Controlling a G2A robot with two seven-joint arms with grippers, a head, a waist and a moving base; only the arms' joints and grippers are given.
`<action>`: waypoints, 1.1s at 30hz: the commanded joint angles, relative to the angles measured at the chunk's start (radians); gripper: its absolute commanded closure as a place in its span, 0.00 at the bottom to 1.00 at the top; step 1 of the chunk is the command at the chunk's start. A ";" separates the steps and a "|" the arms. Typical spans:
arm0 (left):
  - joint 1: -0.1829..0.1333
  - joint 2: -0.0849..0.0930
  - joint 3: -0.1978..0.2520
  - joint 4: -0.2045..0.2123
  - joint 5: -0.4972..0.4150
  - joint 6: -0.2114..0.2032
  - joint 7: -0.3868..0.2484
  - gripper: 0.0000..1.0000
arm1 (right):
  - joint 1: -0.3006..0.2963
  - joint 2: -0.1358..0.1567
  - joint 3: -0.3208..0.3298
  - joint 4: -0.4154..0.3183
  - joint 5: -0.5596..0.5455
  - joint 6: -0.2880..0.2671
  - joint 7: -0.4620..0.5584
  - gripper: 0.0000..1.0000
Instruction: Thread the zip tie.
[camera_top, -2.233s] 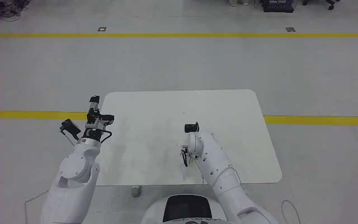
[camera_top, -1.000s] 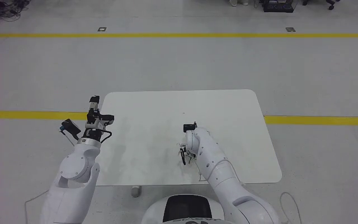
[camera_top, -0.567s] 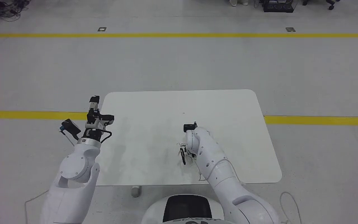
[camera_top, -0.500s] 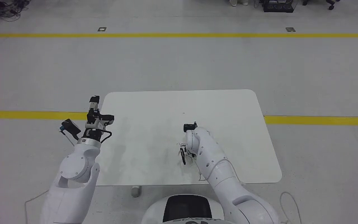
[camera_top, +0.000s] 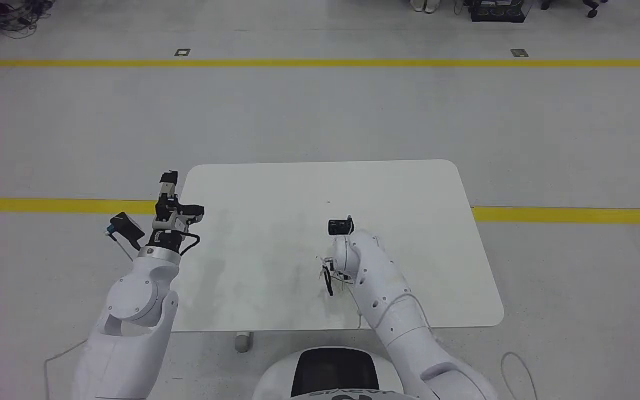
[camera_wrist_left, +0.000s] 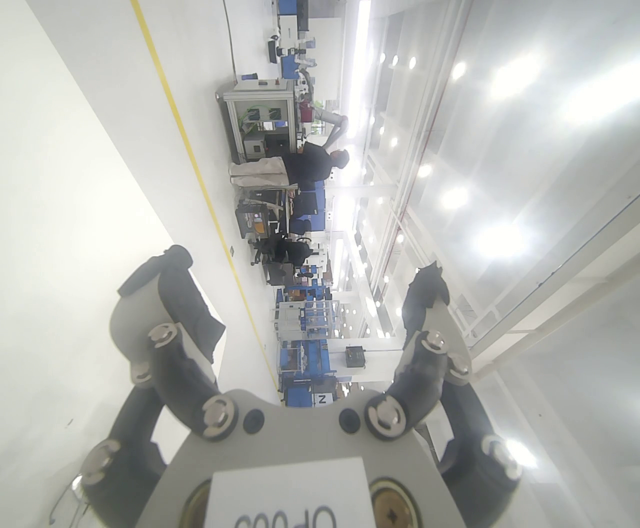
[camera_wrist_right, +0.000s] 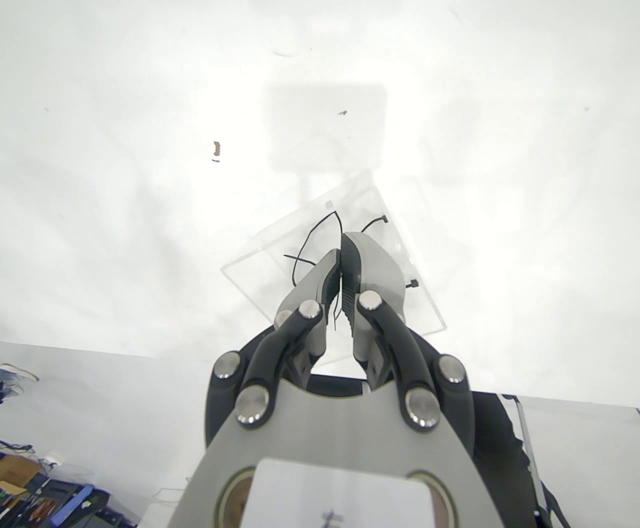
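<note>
A thin black zip tie (camera_wrist_right: 302, 248) lies over a small clear plate (camera_wrist_right: 260, 272) on the white table (camera_top: 400, 200). My right gripper (camera_wrist_right: 341, 250) points down at the plate and is shut on a strand of the zip tie, which runs between its fingers. Two small black tie ends (camera_wrist_right: 384, 218) stick out beyond the gripper on the plate's other side. From above, the right gripper (camera_top: 328, 277) sits near the table's front middle. My left gripper (camera_wrist_left: 300, 285) is open and holds nothing; it stands raised at the table's left edge (camera_top: 168, 205).
The floor around the table carries yellow lines (camera_top: 320, 63). A small dark speck (camera_wrist_right: 216, 148) marks the tabletop beyond the plate. The table's front edge (camera_wrist_right: 150, 356) runs close under the right gripper.
The right wrist has turned slightly over the plate, and the gripper has closed on the tie. The left arm has not moved.
</note>
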 joint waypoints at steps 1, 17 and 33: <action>0.000 0.000 0.000 0.000 0.000 0.000 0.000 0.00 | -0.017 0.005 -0.004 -0.035 0.000 0.000 0.007 1.00; 0.000 0.000 0.000 0.000 0.000 0.000 0.000 0.00 | -0.214 0.080 -0.027 -0.400 0.091 0.000 -0.037 1.00; 0.000 0.000 0.000 0.000 0.000 0.000 0.000 0.00 | -0.350 0.123 0.017 -0.592 0.237 -0.100 -0.136 1.00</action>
